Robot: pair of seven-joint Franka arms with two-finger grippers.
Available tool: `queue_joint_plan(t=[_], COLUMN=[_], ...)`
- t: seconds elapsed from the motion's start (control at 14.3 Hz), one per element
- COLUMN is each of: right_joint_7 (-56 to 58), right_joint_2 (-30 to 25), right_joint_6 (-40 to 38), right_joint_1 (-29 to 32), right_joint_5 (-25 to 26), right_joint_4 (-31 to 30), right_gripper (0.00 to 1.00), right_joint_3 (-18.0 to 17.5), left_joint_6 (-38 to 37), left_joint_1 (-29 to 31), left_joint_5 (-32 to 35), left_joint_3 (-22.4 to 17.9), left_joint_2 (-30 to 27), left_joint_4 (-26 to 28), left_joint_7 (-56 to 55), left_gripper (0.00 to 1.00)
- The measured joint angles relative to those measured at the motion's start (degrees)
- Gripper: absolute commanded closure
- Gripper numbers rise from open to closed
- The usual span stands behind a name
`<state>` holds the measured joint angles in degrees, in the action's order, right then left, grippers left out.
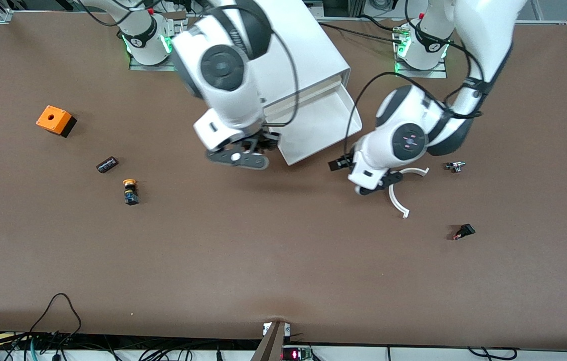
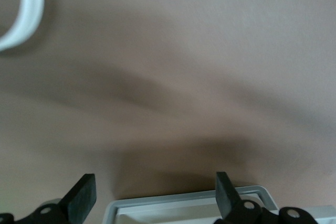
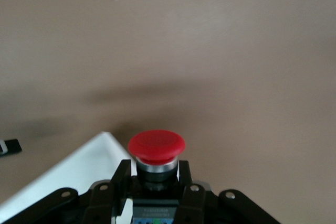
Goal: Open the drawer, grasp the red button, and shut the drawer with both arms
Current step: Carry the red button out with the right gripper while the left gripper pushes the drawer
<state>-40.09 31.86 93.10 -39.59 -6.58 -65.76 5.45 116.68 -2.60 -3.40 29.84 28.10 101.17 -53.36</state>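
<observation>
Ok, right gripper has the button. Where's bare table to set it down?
The right gripper holds the button by the open drawer. The table is bare nearer the front camera. It is crowded toward the yellow-capped button and black cylinder, and around the left gripper by the white curved piece.

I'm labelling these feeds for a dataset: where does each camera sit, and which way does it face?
Front view: high across the table, facing both arms; shows the open drawer, right pincer and left pincer.
Left wrist view: on the left wrist, looking down at the table; its open fingers show.
Right wrist view: on the right wrist; its pincer is shut on the button.
Shared: the drawer's corner appears in both wrist views and the front view.
</observation>
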Motion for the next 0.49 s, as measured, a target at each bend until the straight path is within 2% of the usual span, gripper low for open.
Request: queue_joint_plan(t=[0.28, 0.35, 0.49], right_joint_7=[18.84, 24.82, 37.0], right_joint_2=[-1.52, -2.14, -3.22], right_joint_6=[-4.78, -4.92, -4.94], right_joint_1=[7.9, 9.52, 11.36], right_joint_5=[-0.05, -0.03, -0.04], right_joint_4=[-2.32, -3.88, -7.07], right_gripper=[1.0, 1.0, 1.0], right_joint_3=[1.37, 2.84, 8.16], left_joint_6=[4.55, 5.73, 6.56], left_joint_1=[-2.17, -2.33, -3.27], left_joint_5=[0.12, 0.12, 0.12], left_joint_3=[-0.02, -0.02, 0.1], left_joint_2=[0.43, 0.43, 0.44], left_joint_4=[2.62, 3.68, 4.94], left_joint_7=[-3.08, -3.92, -5.78], left_gripper=[0.0, 0.0, 0.0])
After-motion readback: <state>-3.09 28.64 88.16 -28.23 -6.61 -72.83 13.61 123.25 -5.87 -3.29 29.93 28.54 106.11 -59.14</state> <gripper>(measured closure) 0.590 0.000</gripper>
